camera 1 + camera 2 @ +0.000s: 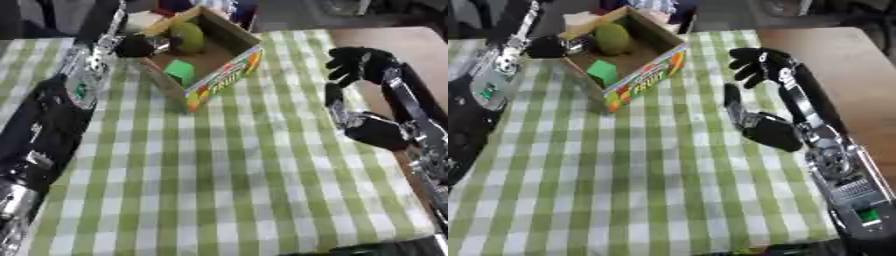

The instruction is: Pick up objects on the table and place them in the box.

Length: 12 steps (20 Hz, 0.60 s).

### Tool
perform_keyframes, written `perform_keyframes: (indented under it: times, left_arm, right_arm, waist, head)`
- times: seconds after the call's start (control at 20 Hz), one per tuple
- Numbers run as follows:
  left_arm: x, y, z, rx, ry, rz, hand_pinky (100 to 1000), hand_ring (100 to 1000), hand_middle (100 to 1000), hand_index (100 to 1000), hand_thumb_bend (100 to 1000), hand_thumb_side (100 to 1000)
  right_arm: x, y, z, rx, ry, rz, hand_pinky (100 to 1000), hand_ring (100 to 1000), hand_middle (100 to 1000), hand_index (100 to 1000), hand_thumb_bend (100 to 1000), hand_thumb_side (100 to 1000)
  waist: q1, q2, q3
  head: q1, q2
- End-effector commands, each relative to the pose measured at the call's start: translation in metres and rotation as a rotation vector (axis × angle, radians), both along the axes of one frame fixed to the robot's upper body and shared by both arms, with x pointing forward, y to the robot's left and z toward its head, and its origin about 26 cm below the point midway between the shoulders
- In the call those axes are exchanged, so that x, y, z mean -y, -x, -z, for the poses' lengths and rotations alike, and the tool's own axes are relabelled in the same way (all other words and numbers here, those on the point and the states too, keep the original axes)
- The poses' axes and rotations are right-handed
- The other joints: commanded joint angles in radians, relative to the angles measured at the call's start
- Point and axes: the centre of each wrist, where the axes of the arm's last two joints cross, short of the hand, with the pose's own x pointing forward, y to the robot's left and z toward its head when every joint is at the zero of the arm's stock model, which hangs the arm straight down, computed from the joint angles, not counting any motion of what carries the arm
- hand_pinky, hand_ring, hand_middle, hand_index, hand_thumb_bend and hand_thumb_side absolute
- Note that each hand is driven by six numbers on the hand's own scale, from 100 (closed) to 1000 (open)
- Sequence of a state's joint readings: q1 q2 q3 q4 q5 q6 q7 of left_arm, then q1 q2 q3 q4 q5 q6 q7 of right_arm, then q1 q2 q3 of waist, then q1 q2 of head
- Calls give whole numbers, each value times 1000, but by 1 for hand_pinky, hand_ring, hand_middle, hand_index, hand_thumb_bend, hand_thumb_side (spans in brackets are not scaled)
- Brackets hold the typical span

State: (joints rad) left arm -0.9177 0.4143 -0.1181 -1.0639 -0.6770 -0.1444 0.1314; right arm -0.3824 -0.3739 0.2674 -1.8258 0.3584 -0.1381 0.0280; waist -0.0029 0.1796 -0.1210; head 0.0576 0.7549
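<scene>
— Left eye view: what's in the box (229,76)?
— Olive round fruit (187,36) and green block (181,71) inside. Left hand (138,46) at the box's near-left rim, touching the fruit; can't tell how its fingers stand.
— Anything left on the worktop (227,185)?
— Nothing loose visible on the checked cloth.
— Right eye view?
— Right hand (767,127) over the cloth's right side, well apart from the box, fingers (754,62) curved and partly open, holding nothing.
— Progress?
— Probably near done: last fruit in and released.
</scene>
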Motion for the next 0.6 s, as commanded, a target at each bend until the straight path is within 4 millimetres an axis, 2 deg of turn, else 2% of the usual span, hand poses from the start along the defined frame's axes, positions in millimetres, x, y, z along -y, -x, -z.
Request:
perform_keyframes:
  times: [0.05, 0.35, 0.6]
  left_arm:
    - [-7, 18, -37, 91, 22, 60, 725, 791, 745, 869, 739, 642]
    - [-19, 60, -46, 136, 128, 154, 713, 772, 704, 838, 642, 623]
    - [-30, 95, -35, 148, 213, 200, 705, 766, 689, 819, 606, 619]
  right_arm:
    - [6, -1, -7, 27, 9, 16, 582, 655, 674, 855, 100, 389]
    - [9, -1, -8, 33, 10, 29, 582, 654, 674, 855, 100, 389]
    - [10, -2, -9, 40, 9, 36, 582, 654, 674, 855, 100, 389]
  waist:
    - [0, -12, 5]
    - [2, -6, 16]
    - [4, 0, 24]
  head:
    - [-10, -8]
    - [-20, -11]
    - [-28, -13]
